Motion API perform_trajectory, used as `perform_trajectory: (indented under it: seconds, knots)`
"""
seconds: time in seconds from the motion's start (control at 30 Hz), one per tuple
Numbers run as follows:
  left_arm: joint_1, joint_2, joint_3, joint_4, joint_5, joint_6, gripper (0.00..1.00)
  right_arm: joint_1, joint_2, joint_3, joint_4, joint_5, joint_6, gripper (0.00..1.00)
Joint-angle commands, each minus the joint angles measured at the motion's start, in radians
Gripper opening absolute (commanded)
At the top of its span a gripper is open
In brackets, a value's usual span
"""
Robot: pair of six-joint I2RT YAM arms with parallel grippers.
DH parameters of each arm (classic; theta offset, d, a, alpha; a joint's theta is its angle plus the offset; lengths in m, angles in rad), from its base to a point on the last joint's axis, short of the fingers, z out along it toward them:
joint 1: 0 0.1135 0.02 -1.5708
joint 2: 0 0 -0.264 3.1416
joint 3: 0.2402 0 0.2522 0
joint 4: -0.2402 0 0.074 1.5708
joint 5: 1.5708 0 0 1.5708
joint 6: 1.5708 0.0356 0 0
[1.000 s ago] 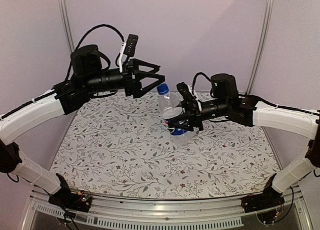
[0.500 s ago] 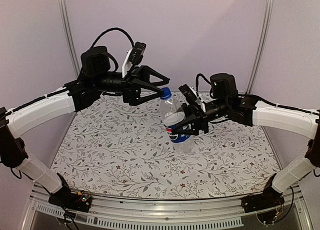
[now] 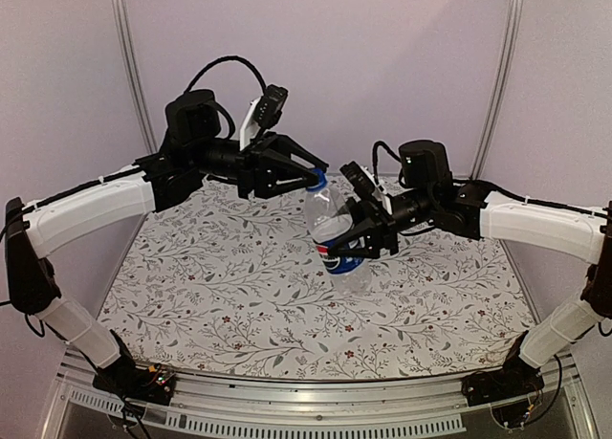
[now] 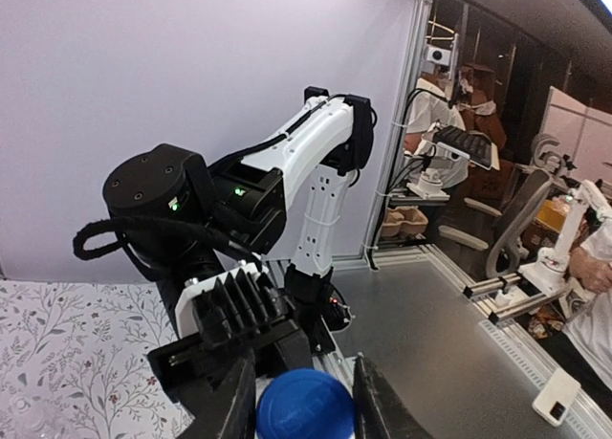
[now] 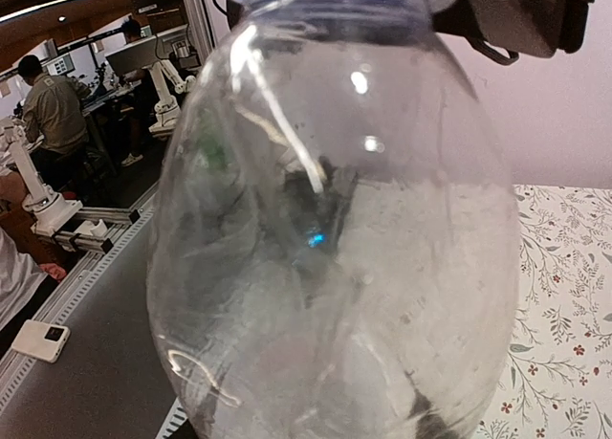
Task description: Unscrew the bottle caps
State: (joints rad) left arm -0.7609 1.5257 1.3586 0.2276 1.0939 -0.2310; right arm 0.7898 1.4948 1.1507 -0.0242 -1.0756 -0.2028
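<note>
My left end effector [image 3: 306, 175] pinches the blue cap [image 4: 304, 404] on top of the bottle [image 3: 327, 212], with a finger pressed on each side. My right end effector [image 3: 356, 236] clamps that tilted bottle around its body, over the middle of the flowered desk [image 3: 191, 286].

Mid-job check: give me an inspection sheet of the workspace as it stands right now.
Surface: floral cloth, lying flat.
Job's things: one bottle with a blue label, tilted; blue cap on its neck. No second bottle seen.
Clutter: nothing seen.
Claws: left claw shut on the cap; right claw shut on the bottle's middle.
Cables: a black cable loops above the left arm; a shorter loop sits at the right wrist. Neither touches the bottle.
Surroundings: lilac walls and metal posts; people at other stations show in the wrist views.
</note>
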Motion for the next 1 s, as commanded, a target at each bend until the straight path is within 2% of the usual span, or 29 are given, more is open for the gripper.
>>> perform_trajectory:
  seconds: [0.0, 0.17, 0.33, 0.43, 0.6, 0.77, 0.97]
  knots:
    - [0.008, 0.008, 0.01, 0.022, 0.024, -0.001, 0.3, -0.001, 0.013, 0.027, 0.0, -0.003, -0.006, 0.43]
    - [0.009, -0.003, -0.001, -0.002, -0.007, 0.009, 0.21, -0.001, 0.005, 0.026, -0.001, 0.067, 0.002, 0.43]
    - [0.009, -0.039, -0.008, -0.076, -0.167, 0.026, 0.08, -0.003, -0.017, 0.026, -0.016, 0.33, 0.031, 0.43]
    - [-0.013, -0.069, -0.012, -0.127, -0.403, 0.018, 0.07, -0.003, -0.029, 0.029, -0.016, 0.472, 0.046, 0.43]
    - [-0.112, -0.101, -0.011, -0.21, -0.911, -0.074, 0.01, -0.003, -0.053, 0.01, 0.015, 0.664, 0.067, 0.43]
    - [-0.164, -0.093, 0.008, -0.282, -1.123, -0.108, 0.01, -0.003, -0.06, 0.001, 0.042, 0.667, 0.07, 0.43]
    - [-0.164, -0.105, 0.013, -0.287, -1.167, -0.099, 0.01, -0.003, -0.084, -0.036, 0.07, 0.563, 0.039, 0.44]
